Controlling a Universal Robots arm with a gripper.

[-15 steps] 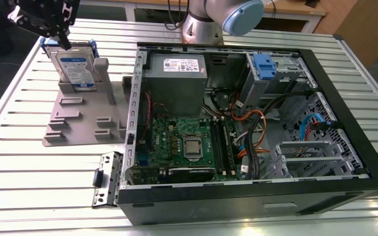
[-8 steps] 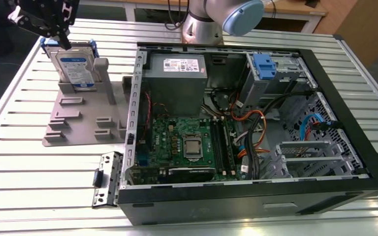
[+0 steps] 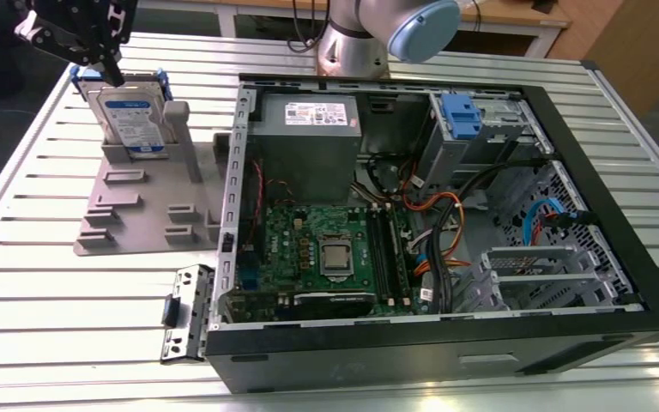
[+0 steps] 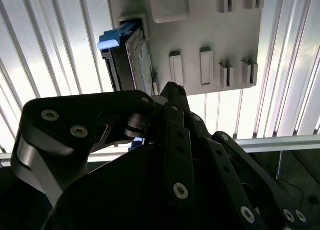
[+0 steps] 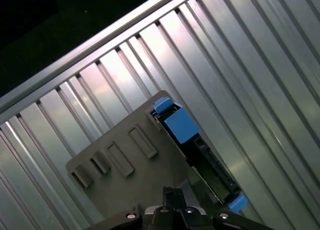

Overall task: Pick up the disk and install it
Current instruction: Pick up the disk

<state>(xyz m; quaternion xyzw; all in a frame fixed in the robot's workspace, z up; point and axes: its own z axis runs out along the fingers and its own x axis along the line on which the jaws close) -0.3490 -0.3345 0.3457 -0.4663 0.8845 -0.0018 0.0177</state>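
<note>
there, disk (image 3: 133, 116) upright in stand (image 3: 135, 215), just beneath pincer (image 3: 103, 69)

The disk (image 3: 133, 116) is a flat silver drive with a white-and-blue label and a blue plastic frame along its edges. It stands upright on one edge in a slot of the grey holder (image 3: 147, 202), at the exterior view's left of the open computer case (image 3: 444, 339). The label faces the exterior camera.
</note>
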